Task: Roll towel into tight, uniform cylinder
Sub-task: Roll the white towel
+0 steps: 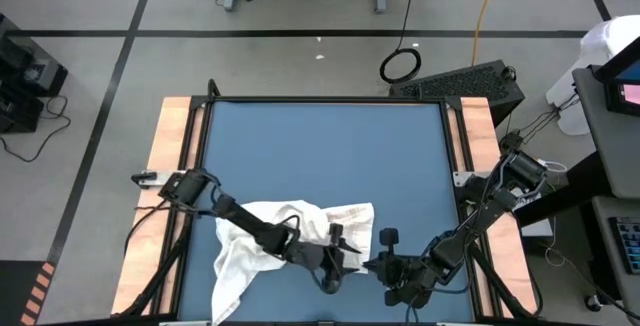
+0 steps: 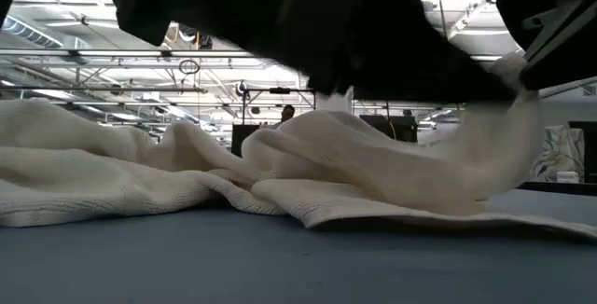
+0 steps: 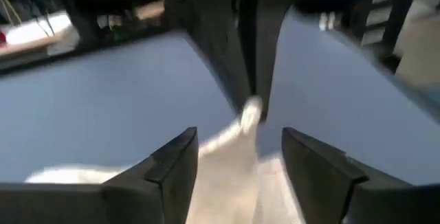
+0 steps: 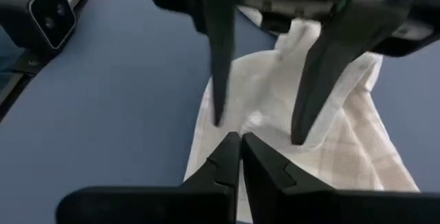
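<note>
Pinching the towel (image 1: 300,224): right claw (image 1: 372,263), left claw (image 1: 338,251) spread alongside.

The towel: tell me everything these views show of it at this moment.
The white thin cloth towel with faint grey checked lines lies crumpled and unrolled on the blue mat, at its near edge, one end trailing over that edge. It looks soft and woven, bunched in loose folds. The right gripper is shut on a corner; the left gripper, open, straddles the cloth.

No text, label, brand, number or sign is readable in any view.
</note>
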Controlling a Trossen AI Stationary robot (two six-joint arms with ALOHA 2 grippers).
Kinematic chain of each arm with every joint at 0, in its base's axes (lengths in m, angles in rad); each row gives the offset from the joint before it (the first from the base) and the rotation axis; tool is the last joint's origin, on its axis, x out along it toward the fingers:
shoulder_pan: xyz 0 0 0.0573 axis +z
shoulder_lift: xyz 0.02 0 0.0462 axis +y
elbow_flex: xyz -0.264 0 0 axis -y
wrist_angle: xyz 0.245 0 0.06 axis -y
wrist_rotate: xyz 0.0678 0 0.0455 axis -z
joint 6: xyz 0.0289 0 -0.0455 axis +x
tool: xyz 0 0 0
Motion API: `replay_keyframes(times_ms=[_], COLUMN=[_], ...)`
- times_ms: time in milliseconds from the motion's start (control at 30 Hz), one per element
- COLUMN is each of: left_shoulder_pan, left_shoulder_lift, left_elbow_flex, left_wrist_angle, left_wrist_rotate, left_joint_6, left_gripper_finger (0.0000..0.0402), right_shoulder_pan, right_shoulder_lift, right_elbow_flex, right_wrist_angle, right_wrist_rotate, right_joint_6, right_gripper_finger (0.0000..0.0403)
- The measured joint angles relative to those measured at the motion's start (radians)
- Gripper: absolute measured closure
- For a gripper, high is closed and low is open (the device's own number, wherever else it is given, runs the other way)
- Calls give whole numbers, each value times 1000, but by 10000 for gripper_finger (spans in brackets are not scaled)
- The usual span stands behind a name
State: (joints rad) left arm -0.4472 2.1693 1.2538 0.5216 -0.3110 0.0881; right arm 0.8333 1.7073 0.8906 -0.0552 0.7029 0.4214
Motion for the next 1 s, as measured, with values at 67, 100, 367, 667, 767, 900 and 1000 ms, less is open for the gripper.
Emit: replay_keyframes(times_ms=[67, 100, 367, 667, 767, 900, 1000], left_shoulder_pan=[5, 6, 6, -9, -15, -20, -23], left_shoulder_lift=[7, 7, 1, -114, -155, -188, -209], left_elbow_flex=[14, 14, 14, 13, 13, 14, 14], left_wrist_angle=[-19, -21, -45, -260, -253, -278, -310], left_wrist_rotate=[2, 4, -42, -345, -398, -475, -542], left_joint_6=[1, 2, 56, 52, 54, 87, 102], left_gripper_finger=[224, 240, 390, 393, 394, 395, 396], right_shoulder_pan=[0, 0, 1, 19, 19, 13, -3], right_shoulder_lift=[0, 0, 0, 0, 4, 6, 6], right_elbow_flex=[0, 0, 0, 0, -16, -67, -112], right_wrist_angle=[0, -1, -1, -209, -238, -89, 41], right_wrist_rotate=[3, 4, 4, 27, 27, -22, -75], right_joint_6=[1, 1, 17, 161, 214, 169, 104], right_gripper_finger=[392, 392, 380, 331, 326, 332, 348])
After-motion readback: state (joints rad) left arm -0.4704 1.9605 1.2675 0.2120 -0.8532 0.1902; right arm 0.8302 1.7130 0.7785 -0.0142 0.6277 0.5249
